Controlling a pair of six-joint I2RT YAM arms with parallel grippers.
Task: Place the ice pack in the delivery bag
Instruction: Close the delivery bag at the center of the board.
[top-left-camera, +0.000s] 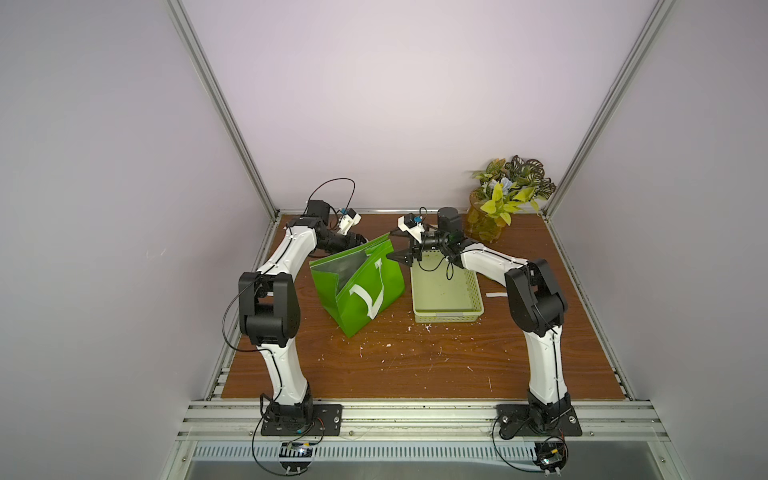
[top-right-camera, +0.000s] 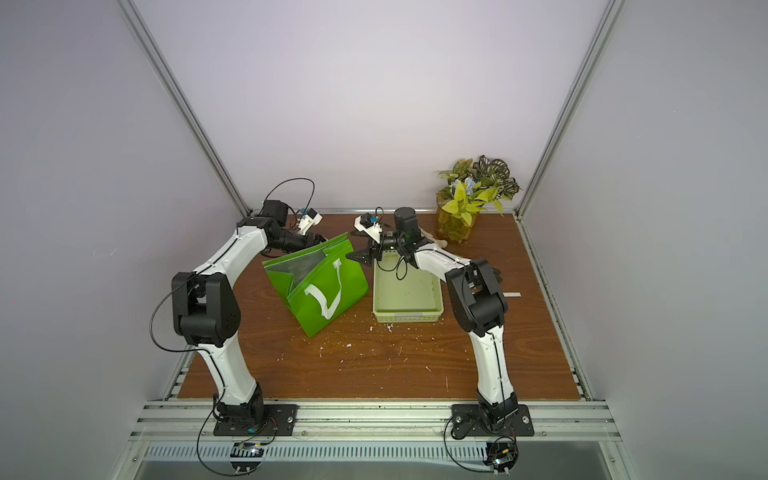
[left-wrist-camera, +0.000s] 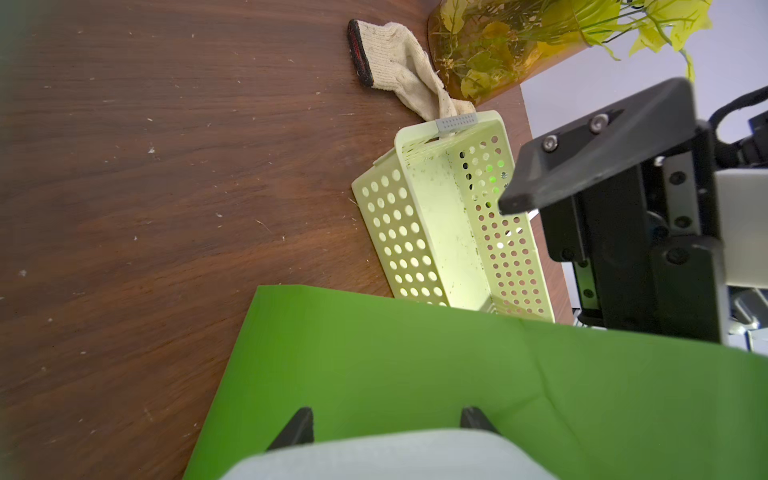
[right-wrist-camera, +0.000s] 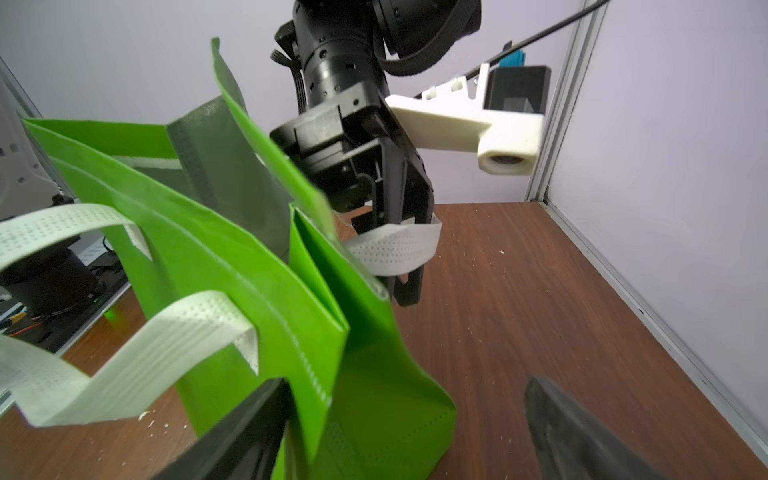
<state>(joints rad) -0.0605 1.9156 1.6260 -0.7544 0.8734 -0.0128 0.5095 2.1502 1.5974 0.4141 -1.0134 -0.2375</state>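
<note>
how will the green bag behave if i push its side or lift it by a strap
Likely floppy: the bag creases and folds inward in the right wrist view, so a push would probably dent it before sliding it. Probably light and tippy, being thin fabric standing tall. The straps curl limply, so they'd likely sag when lifted.

Both top views look down from high above the arm bases, far from either claw, and share the whole table (top-left-camera: 415, 365). The left wrist camera sits just behind the left gripper (left-wrist-camera: 388, 424), close over the delivery bag (left-wrist-camera: 415, 365). The right wrist camera, behind the right gripper (right-wrist-camera: 407, 415), faces that same bag and the opposite claw.
</note>
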